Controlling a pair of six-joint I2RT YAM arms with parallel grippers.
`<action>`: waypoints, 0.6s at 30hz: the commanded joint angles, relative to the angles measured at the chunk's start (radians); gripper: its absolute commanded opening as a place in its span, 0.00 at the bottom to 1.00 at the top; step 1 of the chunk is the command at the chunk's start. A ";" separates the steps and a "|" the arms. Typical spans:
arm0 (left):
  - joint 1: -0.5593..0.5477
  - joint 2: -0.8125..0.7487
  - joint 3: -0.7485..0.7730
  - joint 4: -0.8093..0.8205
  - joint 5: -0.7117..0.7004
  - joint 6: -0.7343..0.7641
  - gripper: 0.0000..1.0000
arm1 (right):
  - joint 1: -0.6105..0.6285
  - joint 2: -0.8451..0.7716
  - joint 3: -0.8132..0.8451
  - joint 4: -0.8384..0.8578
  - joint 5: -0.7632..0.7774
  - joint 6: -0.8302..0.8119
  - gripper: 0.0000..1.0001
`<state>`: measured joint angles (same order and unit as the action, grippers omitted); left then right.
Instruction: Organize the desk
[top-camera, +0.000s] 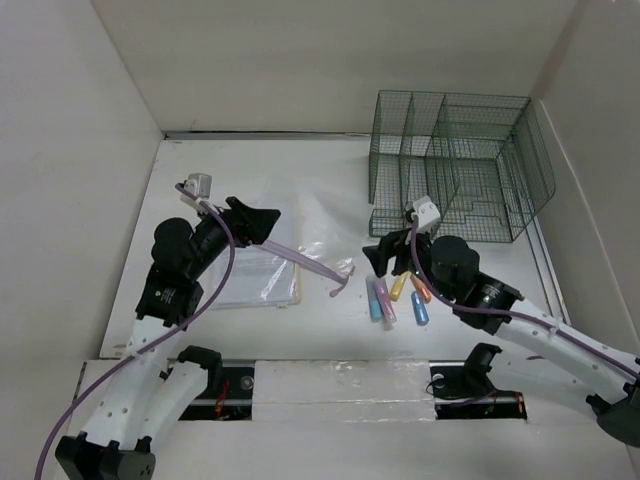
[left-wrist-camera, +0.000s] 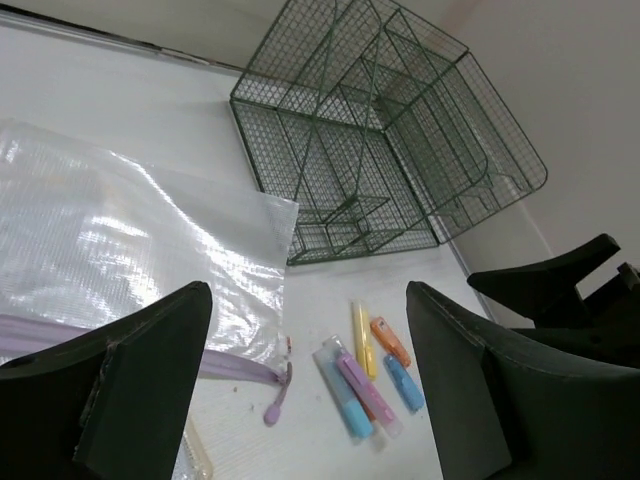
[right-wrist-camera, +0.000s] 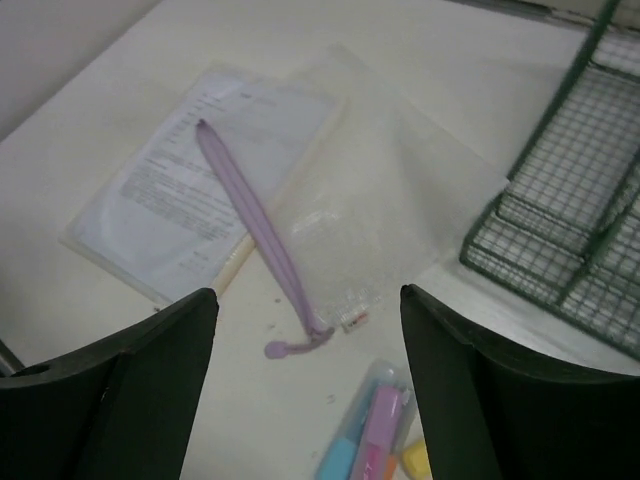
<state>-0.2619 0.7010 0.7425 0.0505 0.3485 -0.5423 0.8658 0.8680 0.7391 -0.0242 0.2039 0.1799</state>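
White desk (top-camera: 330, 185) filling the scene, walled by white panels. Left gripper (left-wrist-camera: 308, 300) released, jaws wide, grasping nothing, above a clear zip pouch (left-wrist-camera: 130, 230) lying partly over papers (right-wrist-camera: 165, 190) at left. Right gripper (right-wrist-camera: 308, 300) likewise released, above the far end of a highlighter cluster (top-camera: 398, 295), near centre-right. Green wire rack (top-camera: 455, 160) at far right.

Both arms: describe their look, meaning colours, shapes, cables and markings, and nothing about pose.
The left arm and right arm match: white links dotted with small holes, joined by bulky black joints. A lilac cable runs along each. The left gripper and right gripper have broad, matte black, wedge-shaped fingers. A small pale grey camera sits on each wrist. No lettering shows.
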 joint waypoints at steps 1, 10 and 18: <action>-0.002 0.006 -0.023 0.146 0.102 -0.038 0.75 | 0.006 -0.059 -0.065 -0.113 0.213 0.114 0.52; -0.002 0.075 -0.009 0.126 0.147 0.013 0.30 | -0.036 -0.153 -0.155 -0.288 0.293 0.323 0.06; -0.002 0.193 0.186 -0.192 -0.080 0.214 0.29 | -0.114 0.000 -0.210 -0.263 0.112 0.359 0.33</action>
<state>-0.2626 0.8734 0.8734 -0.0429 0.3687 -0.4259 0.7643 0.8261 0.5552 -0.3218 0.4072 0.5224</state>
